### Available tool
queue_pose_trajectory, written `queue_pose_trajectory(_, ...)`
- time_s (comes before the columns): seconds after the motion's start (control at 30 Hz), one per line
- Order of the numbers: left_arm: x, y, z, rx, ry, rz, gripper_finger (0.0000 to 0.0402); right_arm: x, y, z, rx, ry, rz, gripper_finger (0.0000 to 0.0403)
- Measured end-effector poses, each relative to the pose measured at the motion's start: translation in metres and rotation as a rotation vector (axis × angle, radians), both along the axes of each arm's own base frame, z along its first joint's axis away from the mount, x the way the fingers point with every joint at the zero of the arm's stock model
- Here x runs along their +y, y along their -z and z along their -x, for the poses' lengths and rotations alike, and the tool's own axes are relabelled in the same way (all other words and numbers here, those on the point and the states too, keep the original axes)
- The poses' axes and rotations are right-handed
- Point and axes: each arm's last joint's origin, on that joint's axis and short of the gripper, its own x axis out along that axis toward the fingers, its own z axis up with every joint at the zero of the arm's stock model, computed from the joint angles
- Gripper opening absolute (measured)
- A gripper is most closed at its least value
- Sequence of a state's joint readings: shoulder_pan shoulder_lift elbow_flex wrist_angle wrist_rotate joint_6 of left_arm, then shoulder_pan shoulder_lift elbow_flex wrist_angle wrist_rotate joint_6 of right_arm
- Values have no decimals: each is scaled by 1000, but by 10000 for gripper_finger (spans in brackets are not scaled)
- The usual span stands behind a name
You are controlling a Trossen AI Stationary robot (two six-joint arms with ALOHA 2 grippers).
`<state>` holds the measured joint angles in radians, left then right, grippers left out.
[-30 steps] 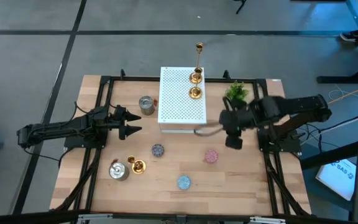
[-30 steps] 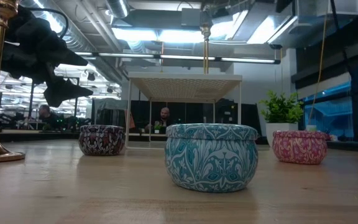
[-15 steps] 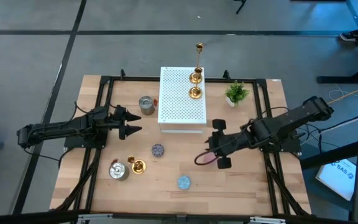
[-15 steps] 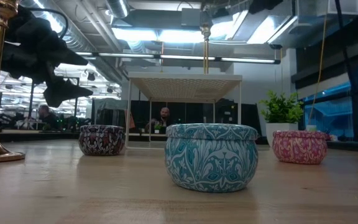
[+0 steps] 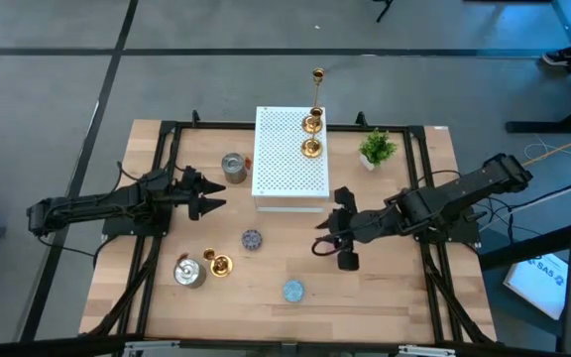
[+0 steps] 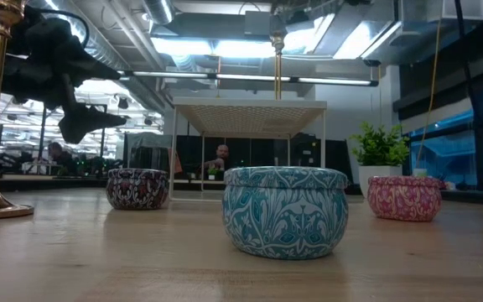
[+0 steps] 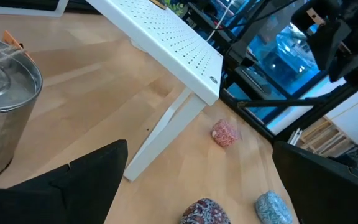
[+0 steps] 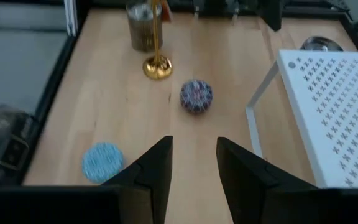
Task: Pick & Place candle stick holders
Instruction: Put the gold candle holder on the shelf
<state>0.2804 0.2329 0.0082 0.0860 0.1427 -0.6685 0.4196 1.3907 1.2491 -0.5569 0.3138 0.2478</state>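
Two shiny gold candle stick holders (image 5: 311,124) already stand on the white perforated box (image 5: 290,159), so part of the task looks done. A short gold holder (image 5: 218,264), two silvery metal cups (image 5: 188,272), and small round patterned tins (image 5: 292,291) remain on the wooden counter (image 5: 404,297).

The right gripper (image 5: 329,234) is over the counter's middle, narrowly open and empty; the blue tin is near it. The pink tin (image 7: 224,132) seems hidden beneath it. The left gripper (image 5: 209,194) waits open, empty.
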Motion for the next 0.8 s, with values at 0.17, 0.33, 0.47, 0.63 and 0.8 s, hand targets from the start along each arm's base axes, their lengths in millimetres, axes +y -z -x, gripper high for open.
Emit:
queue_pose_trajectory(0.17, 0, 0, 0, -5, -3, 9, 400, -1, -5, -5, -63, -9, -3, 128)
queue_pose_trajectory(0.33, 0, 0, 0, -2, 3, 26, 400, 0, -9, -7, -112, -53, 44, 128)
queue_pose_trajectory(0.47, 0, 0, 0, -2, 4, 37, 400, -8, -8, -9, -98, -47, 78, 128)
queue_pose_trajectory(0.63, -6, 1, -1, 7, 188, 26, 400, -15, -6, -11, -76, 13, 29, 128)
queue_pose_trajectory(0.8, -17, 1, 0, -14, 452, -143, 400, -14, -5, -11, -69, 44, -15, 128)
